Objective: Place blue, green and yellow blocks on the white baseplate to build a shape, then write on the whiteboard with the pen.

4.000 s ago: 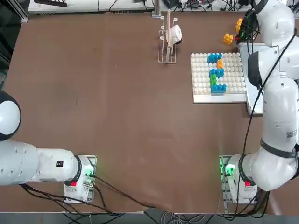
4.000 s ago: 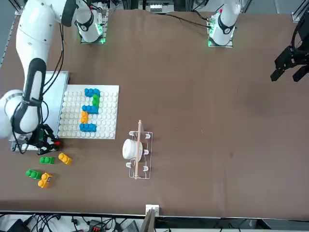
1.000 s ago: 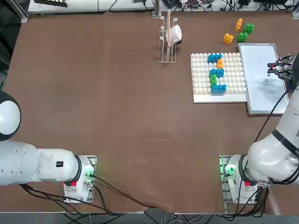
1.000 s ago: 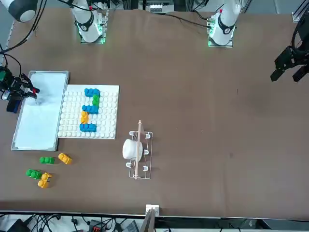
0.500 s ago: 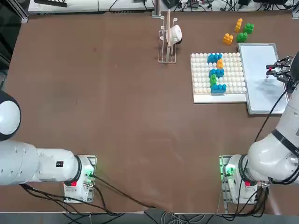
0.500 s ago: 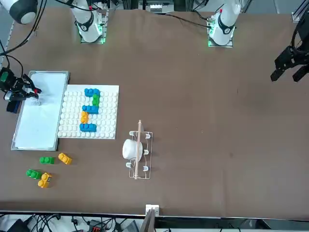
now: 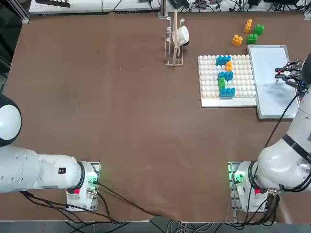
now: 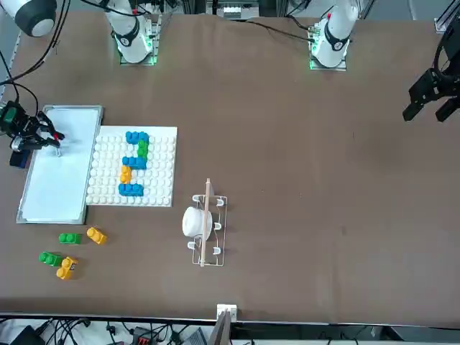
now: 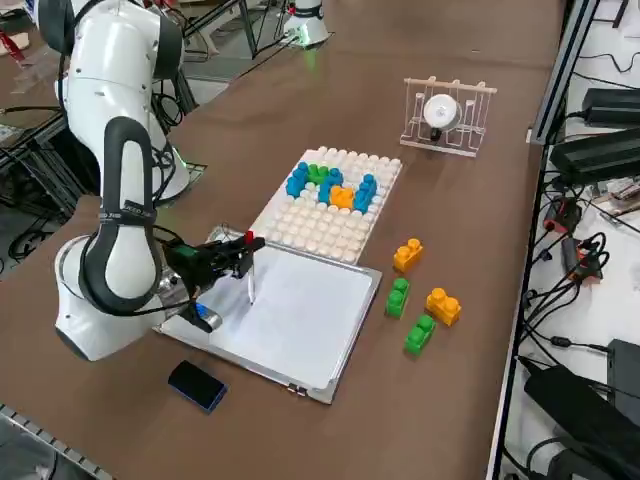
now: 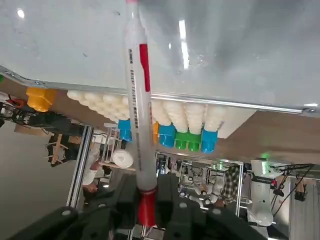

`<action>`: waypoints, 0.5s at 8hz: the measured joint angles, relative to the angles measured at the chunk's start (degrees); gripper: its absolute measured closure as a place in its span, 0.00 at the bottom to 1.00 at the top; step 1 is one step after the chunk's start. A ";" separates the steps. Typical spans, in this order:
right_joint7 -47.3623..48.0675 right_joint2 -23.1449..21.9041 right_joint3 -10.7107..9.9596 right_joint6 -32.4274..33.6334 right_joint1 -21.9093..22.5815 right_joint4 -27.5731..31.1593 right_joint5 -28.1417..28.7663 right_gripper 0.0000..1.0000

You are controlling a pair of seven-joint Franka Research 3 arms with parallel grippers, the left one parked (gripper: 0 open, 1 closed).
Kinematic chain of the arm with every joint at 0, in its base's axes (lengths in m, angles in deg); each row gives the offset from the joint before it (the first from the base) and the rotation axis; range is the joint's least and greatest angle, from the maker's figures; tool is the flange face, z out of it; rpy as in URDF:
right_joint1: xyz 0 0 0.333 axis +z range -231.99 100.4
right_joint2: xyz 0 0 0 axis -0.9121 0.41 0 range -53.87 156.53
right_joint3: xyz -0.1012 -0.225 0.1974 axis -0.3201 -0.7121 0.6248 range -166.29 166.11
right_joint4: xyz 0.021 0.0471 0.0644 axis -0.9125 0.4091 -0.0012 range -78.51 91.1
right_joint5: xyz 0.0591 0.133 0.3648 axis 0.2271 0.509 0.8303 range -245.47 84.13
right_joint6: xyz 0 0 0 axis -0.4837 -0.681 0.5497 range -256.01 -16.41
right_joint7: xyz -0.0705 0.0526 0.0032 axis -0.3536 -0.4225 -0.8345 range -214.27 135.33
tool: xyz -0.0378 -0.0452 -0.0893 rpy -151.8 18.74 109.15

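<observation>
Blocks (image 7: 225,75) already form a shape on white baseplate (image 7: 209,82); right end effector (image 10: 146,200) clamps pen (image 10: 137,100) over whiteboard (image 7: 269,92) at desk's 2 o'clock, writing apparently pending.

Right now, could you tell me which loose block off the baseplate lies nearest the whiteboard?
The green block, just beyond the whiteboard's far edge; the other three loose blocks sit farther off.

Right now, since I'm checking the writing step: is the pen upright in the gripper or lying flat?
Upright. The pen stands on end, tip down above the whiteboard, its red end clamped in the shut right gripper.
</observation>
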State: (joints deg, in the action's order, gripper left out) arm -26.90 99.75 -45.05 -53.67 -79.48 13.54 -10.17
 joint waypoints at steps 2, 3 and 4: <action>0.00 0.00 0.70 0.10 0.24 0.55 0.67 0.81; -0.01 0.00 0.83 0.15 0.58 1.06 1.24 0.81; -0.01 0.00 0.85 0.18 1.01 1.63 1.76 0.81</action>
State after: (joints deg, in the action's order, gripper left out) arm -26.91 99.75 -44.20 -53.49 -78.47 15.17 -8.41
